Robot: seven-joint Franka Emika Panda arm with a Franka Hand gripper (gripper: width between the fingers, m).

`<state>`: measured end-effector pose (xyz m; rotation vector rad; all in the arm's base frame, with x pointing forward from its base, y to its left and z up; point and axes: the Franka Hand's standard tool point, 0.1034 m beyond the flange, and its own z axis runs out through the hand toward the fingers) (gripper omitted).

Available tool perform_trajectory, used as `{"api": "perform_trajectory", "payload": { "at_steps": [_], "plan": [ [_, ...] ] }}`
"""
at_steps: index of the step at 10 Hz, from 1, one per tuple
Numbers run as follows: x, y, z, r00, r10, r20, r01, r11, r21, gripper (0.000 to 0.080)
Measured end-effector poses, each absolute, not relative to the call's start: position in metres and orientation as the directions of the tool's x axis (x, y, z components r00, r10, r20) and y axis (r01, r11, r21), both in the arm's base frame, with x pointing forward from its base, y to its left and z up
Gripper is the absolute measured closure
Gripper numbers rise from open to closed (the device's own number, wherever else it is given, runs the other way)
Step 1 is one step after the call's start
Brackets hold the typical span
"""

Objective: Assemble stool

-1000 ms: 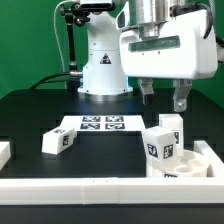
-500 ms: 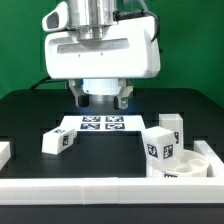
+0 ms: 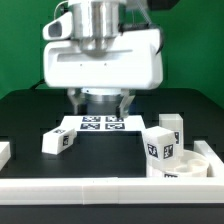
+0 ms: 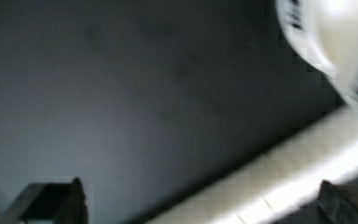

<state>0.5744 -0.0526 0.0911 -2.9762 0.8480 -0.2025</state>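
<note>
- White plastic is all you get here. The thick round white disc seat [image 3: 185, 170] sits on the exterior view's right, tucked into the corner where the long white border rails [image 3: 100, 188] meet. My guess is it's parked there so it can't slide when a leg gets pushed in. Two short blocky white legs with black-and-white tags stand upright on it, the front leg [image 3: 158, 147] and the back leg [image 3: 172, 126]. Can't tell if they're fully home in their sockets.

- So where's the third one?

- The loose third leg [image 3: 58, 142] lies on its side on the black counter [image 3: 30, 115], well apart from the seat and near a corner of the marker board [image 3: 100, 125]. The gripper [image 3: 100, 100] hangs above that board, between the loose leg and the seat. Its dark fingers [image 3: 125, 100] are spread apart with nothing in them. In the wrist view the gripper [image 4: 197, 200] shows dark counter and a white border rail between the tips, and the rest is blur.

- Anything in the way?

- Not around the loose leg, that's open counter, so I'd bet it gets picked next. The seat end looks tighter: two standing legs crowd whatever socket is left and the rails hem it in on two sides. I'd reckon the leg has to come in from above.
</note>
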Motion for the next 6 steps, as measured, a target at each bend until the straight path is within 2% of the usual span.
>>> {"api": "perform_trajectory", "payload": {
  "at_steps": [1,4,6],
  "plan": [
    [0.559,-0.077,0.082,0.851,-0.512,0.115,-0.509,-0.859,-0.054,0.0151],
    [0.541,-0.134,0.069,0.881,-0.450,0.148,-0.453,-0.891,-0.019,0.0151],
    [0.541,-0.133,0.068,0.876,-0.463,0.135,-0.464,-0.885,-0.024,0.0151]
  ]
}}
